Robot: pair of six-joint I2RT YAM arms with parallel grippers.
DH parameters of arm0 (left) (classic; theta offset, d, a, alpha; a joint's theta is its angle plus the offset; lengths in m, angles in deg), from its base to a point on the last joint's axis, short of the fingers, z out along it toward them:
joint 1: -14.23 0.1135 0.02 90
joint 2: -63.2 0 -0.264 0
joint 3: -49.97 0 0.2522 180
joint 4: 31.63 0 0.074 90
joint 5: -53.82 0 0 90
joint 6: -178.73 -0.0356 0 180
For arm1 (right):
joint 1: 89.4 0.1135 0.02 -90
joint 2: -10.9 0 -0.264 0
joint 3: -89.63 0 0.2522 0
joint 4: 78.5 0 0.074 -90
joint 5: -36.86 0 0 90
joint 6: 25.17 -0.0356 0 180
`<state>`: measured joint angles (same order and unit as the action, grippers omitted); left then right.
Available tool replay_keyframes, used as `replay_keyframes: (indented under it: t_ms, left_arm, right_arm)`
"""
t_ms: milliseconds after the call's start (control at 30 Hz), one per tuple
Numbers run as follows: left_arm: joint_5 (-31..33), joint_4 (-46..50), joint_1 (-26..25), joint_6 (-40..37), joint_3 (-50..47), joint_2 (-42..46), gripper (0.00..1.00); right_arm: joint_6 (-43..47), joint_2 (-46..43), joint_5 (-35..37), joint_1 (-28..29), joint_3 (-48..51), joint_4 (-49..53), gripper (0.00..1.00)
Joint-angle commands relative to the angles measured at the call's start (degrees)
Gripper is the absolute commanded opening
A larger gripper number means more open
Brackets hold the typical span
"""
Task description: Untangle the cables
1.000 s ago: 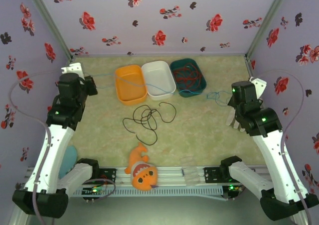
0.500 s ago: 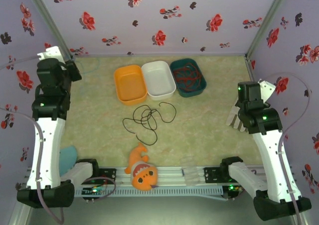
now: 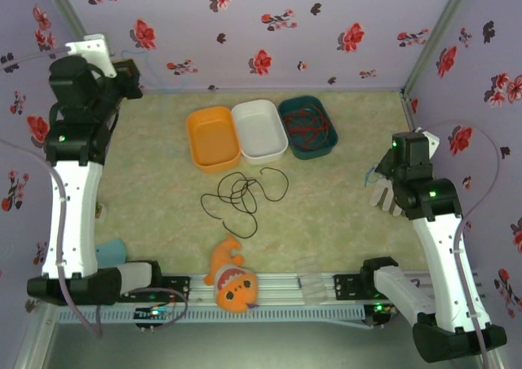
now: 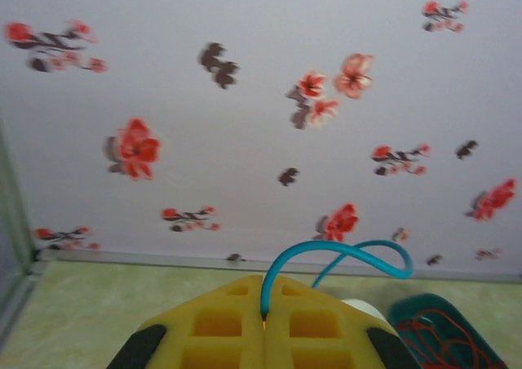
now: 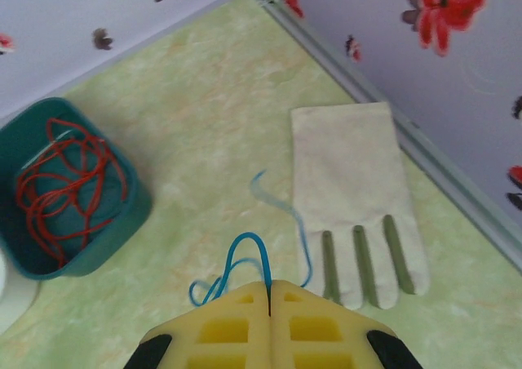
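The light blue cable (image 4: 347, 250) is pinched in my left gripper (image 4: 263, 300), which is shut and raised high at the back left corner (image 3: 133, 73). A loop of another blue cable (image 5: 249, 246) is clamped in my shut right gripper (image 5: 269, 291), well above the mat at the right side (image 3: 377, 175) next to a glove. The black cable (image 3: 241, 194) lies in loose loops on the mat's middle, apart from both grippers. Coiled inside the teal tray lies the red cable (image 3: 307, 125) (image 5: 64, 177).
Orange tray (image 3: 196, 132), white tray (image 3: 241, 116) and teal tray (image 3: 283, 109) stand in a row at the back. A white glove (image 5: 352, 181) lies by the right wall. An orange plush fish (image 3: 233, 281) rests on the front rail. Walls close in on three sides.
My left arm has lifted and swung to the back left corner, carrying the light blue cable off the mat. The right gripper has hardly moved.
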<state>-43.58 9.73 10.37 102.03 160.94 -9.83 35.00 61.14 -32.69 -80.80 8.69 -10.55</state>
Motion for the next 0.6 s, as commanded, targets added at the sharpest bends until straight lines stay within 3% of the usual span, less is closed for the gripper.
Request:
replay_keyframes:
  t_ms: [0,267,567]
  left_arm:
    - [-4.4,-1.3,-3.4,-0.4,5.3,-3.7,0.0]
    - [-5.8,-2.6,-10.7,-1.8,17.3,-15.2,0.0]
    - [-11.6,-2.5,-11.5,1.5,33.0,-28.7,0.0]
  right_arm:
    - [1.8,-0.4,-5.6,-0.2,0.3,-3.2,0.0]
    - [1.4,-0.3,-10.1,-0.2,2.3,-6.9,0.0]
    - [2.0,0.5,-12.2,-0.2,3.6,-9.9,0.0]
